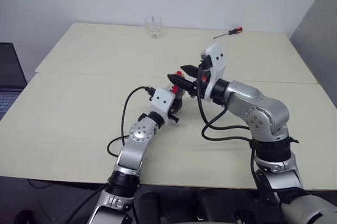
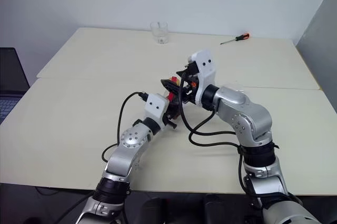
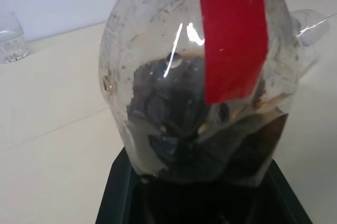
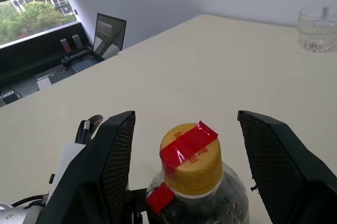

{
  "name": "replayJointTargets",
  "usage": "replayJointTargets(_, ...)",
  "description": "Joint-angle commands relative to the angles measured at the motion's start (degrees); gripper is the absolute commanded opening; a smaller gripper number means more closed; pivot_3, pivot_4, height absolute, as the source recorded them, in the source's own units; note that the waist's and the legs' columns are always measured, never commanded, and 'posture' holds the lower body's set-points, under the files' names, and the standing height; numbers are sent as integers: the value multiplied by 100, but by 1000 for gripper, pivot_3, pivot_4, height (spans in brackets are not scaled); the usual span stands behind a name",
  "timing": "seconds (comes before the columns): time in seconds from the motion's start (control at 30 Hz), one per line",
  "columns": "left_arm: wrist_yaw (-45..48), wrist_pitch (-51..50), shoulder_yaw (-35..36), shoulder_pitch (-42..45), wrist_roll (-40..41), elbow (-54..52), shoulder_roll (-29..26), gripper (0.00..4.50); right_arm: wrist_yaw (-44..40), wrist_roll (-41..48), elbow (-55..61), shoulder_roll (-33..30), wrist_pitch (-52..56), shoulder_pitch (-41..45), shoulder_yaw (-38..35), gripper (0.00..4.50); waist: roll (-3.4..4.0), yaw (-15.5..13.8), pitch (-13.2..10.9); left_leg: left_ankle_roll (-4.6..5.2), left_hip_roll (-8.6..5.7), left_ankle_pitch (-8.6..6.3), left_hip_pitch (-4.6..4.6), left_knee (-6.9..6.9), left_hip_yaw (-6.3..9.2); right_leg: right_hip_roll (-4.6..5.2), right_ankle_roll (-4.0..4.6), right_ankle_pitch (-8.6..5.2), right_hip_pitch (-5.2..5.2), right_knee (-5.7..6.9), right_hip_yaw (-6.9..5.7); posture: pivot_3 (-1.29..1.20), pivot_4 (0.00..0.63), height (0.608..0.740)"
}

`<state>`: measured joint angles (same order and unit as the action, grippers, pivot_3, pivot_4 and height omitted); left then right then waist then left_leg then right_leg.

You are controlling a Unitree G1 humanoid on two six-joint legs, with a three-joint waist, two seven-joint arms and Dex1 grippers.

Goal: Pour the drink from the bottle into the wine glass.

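Nearest to us, the left pincer (image 1: 176, 104) is clamped shut on the lower body of the bottle (image 3: 200, 76), holding it upright above the middle of the worktop (image 1: 79, 103). In the left wrist view we see the drink (image 3: 210, 129) sitting dark in the bottom of the bottle, with a red strip of tape running up its side.

The yellow cap (image 4: 190, 158) is on, with red tape across its top. The right pincer (image 4: 184, 171) stands around it, one black finger (image 4: 113, 166) on either side, each well apart from the cap and touching nothing. So the right pincer is wide open and holds nothing; we judge it is about to take the cap.

The relation that matters here: the bottle's long axis runs straight up, the cap lies midway between the right fingers, and the right pincer comes at it level from the right side. We reckon the right arm is the one to unscrew while the left keeps the bottle steady.

Further out, a short clear tumbler (image 1: 154, 27) stands at the far edge of the worktop, and a red-handled screwdriver (image 1: 229, 32) lies far right. A laptop (image 1: 10, 76) sits off the left edge. We cannot make out the wine glass with certainty.
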<state>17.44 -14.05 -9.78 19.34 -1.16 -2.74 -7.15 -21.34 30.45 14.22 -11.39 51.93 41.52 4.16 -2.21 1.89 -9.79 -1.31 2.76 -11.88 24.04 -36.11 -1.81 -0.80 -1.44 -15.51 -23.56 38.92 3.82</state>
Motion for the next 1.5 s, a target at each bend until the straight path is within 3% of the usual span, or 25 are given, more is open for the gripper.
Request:
replayJointTargets(0.03,-43,156,-20,84,-5,-380,49,1003,-94,-7,139,-5,-104,100,32,3311,0,0,0,0,0,0,0,0,0,0,0,0,0,0,0,0,150,740)
replayJointTargets(0.23,-66,166,-25,113,0,-349,70,1003,-126,-69,133,-32,-121,77,83,3311,0,1,0,0,0,0,0,1,0,0,0,0,0,0,0,0,150,740)
replayJointTargets(0.33,-70,168,-21,113,2,-351,77,1003,-133,-94,112,-21,-142,83,88,2683,0,1,0,0,0,0,0,0,1,0,-1,0,-1,0,0,0,150,740)
replayJointTargets(0.4,-71,161,-12,101,4,-361,74,1003,-144,-96,113,-3,-148,87,88,2036,0,0,0,0,0,0,0,0,1,0,0,0,-1,0,0,0,150,740)
replayJointTargets(0.93,-75,137,10,89,16,-380,68,954,-295,-179,8,34,-256,102,113,1992,0,1,0,0,1,0,1,1,1,0,-1,0,-2,0,0,0,150,740)
replayJointTargets(1.07,-70,135,12,91,21,-380,69,954,-395,-248,-171,12,-399,180,136,1252,0,2,0,0,0,0,0,1,0,0,-1,-1,-2,-1,0,0,150,740)
replayJointTargets(1.2,-74,133,17,99,23,-375,76,953,-516,-337,-401,-36,-555,283,153,1252,0,2,0,0,0,0,0,1,0,0,0,0,-2,-1,-3,0,150,740)
replayJointTargets(1.37,-49,138,32,109,66,-397,101,952,-1210,-584,-880,-324,-1123,479,395,1252,1,-1,-1,0,0,0,0,1,-1,0,0,0,-2,-2,-5,0,150,740)
replayJointTargets(1.5,-34,135,48,97,86,-431,103,951,-2853,-741,-1930,-681,-2090,962,800,1252,2,4,-4,0,-2,0,-1,1,-4,0,0,0,-3,-2,-5,0,150,740)
